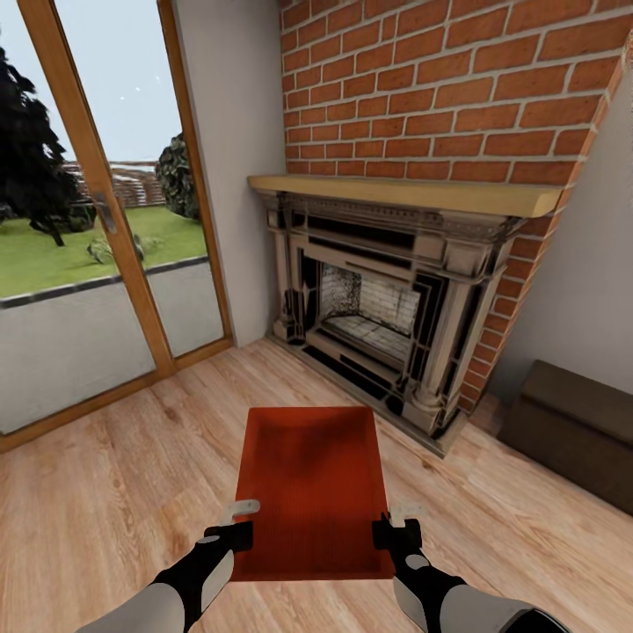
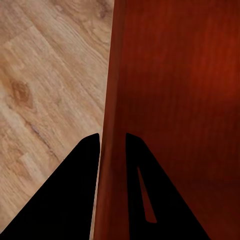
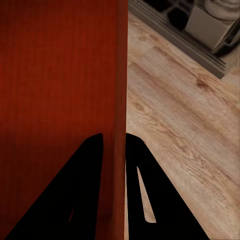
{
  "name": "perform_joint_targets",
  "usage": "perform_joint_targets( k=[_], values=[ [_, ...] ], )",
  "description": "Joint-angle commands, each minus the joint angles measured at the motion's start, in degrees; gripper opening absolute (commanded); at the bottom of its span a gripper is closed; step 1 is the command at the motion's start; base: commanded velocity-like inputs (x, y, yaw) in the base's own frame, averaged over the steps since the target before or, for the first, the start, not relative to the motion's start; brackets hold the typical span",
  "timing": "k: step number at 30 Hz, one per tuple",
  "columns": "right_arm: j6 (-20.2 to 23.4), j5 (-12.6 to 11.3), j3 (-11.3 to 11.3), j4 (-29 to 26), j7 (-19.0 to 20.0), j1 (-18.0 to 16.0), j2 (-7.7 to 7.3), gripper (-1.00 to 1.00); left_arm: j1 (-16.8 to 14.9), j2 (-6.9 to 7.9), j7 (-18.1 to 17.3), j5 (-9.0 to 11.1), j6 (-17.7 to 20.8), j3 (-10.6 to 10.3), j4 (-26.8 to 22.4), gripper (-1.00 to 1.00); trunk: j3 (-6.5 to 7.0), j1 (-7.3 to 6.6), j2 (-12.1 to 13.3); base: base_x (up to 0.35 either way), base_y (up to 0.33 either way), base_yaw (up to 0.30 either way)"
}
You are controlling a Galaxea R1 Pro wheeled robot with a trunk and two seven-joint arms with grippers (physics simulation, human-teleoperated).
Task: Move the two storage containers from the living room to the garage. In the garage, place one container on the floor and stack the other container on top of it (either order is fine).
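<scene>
A red-orange storage container [image 1: 309, 488] is held above the light wood-plank floor [image 1: 114, 492] of the living room, in front of the fireplace. My left gripper [image 1: 239, 524] is shut on its left wall near the close end. My right gripper [image 1: 393, 524] is shut on its right wall opposite. In the left wrist view the black fingers [image 2: 75, 200] straddle the container's wall [image 2: 112, 125], one outside and one inside. The right wrist view shows that arm's fingers [image 3: 85, 195] pinching the other wall [image 3: 120, 100] likewise. The container looks empty.
An ornate dark fireplace [image 1: 387, 308] under a red-brick chimney [image 1: 440, 88] stands ahead. Wood-framed glass doors [image 1: 97, 229] are at the left. A dark brown low bench [image 1: 571, 431] sits at the right. Open plank floor lies on both sides of the container.
</scene>
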Motion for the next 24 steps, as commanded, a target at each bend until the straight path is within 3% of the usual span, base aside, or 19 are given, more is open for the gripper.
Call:
perform_joint_targets(
  k=[1, 24],
  values=[
    [0.1, 0.5, -2.8, -0.1, 0.0, 0.0, 0.05, -1.0, 0.0, -0.02, 0.7, -0.5, 0.3, 1.6, -0.2, -1.0, 0.04, 0.0, 0.0, 0.0, 0.0, 0.0],
    [0.1, 0.5, -2.7, -0.1, 0.0, 0.0, 0.05, -1.0, 0.0, -0.02, 0.8, -0.5, 0.3, 1.6, -0.2, -1.0, 2.17, 0.0, 0.0, 0.0, 0.0, 0.0]
  ],
)
